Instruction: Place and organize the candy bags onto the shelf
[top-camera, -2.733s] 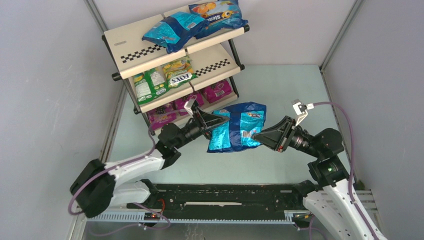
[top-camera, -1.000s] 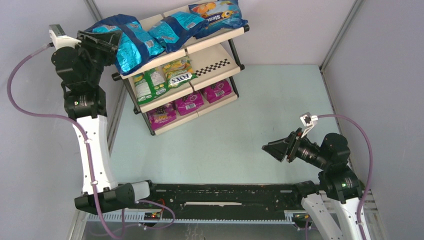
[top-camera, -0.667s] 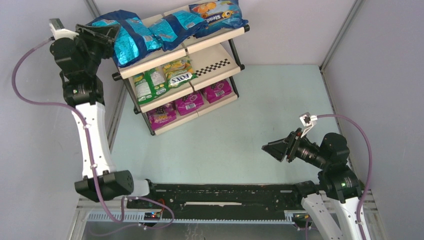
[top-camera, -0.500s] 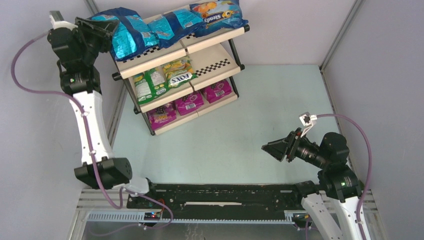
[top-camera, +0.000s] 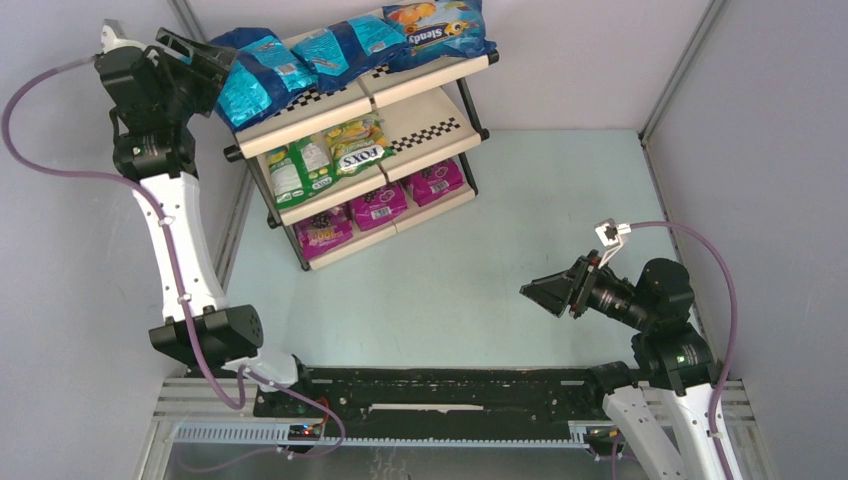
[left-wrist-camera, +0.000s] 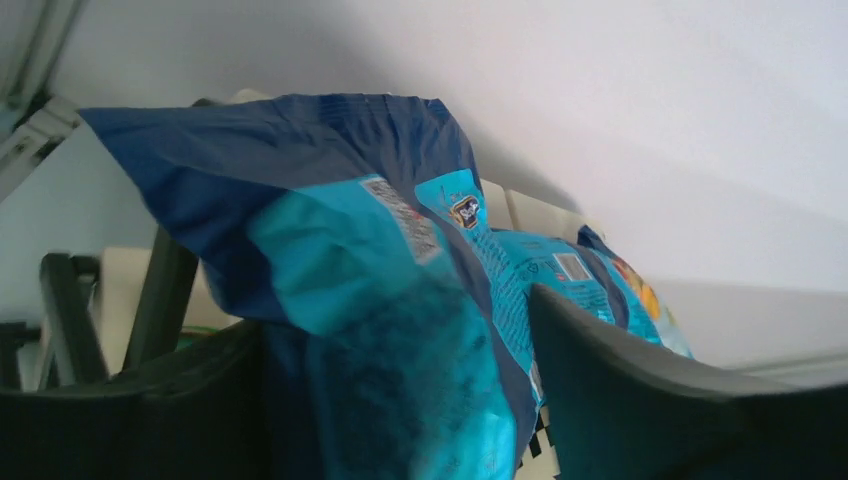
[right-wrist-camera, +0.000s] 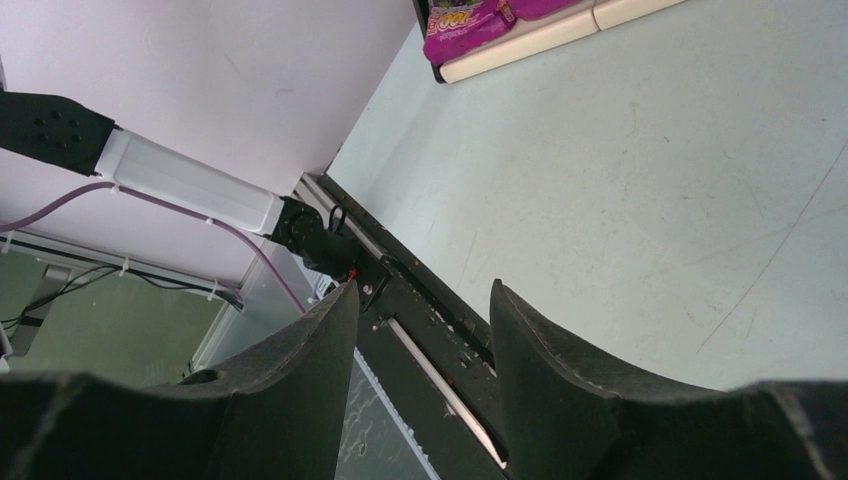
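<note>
The right gripper (top-camera: 527, 291) is hovering above the table (top-camera: 470, 200), fingers parted and gripping nothing; farther back, the left gripper (top-camera: 212, 65) has let go of a teal-blue candy bag (top-camera: 255, 82) over the top tier's left end on the shelf (top-camera: 425, 118).

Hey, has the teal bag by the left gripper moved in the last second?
Yes. The teal bag, released by the left gripper, has slid farther back up the shelf's top tier, uncovering the checkered front strip it overhung.
</note>
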